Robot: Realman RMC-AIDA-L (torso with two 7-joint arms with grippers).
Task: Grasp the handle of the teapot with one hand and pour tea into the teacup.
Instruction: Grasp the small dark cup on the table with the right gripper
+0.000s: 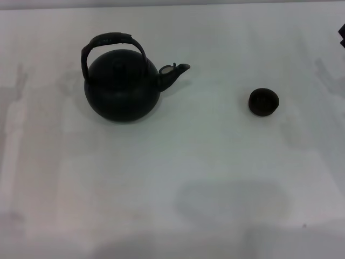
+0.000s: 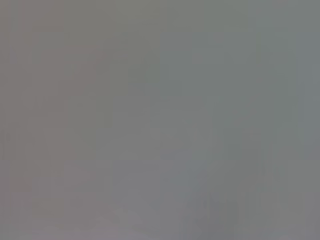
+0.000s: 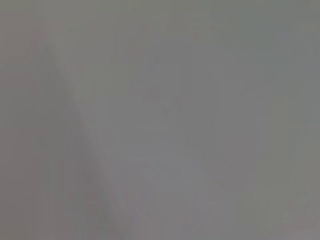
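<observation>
In the head view the teapot [image 1: 123,89] stands upright on the white table, left of the middle. It is a round black pot, and its short spout [image 1: 175,70] with a dark tip points right. Its arched black handle [image 1: 110,40] rises over the top, free of any grip. The teacup [image 1: 263,101], small, dark and bowl-like, sits well to the right of the spout. A dark sliver of my right arm [image 1: 342,36] shows at the right edge, far from both. My left gripper is out of view. Both wrist views show only plain grey.
The white table [image 1: 172,178] stretches wide around the pot and cup. Faint shadows lie along its left side and near the front.
</observation>
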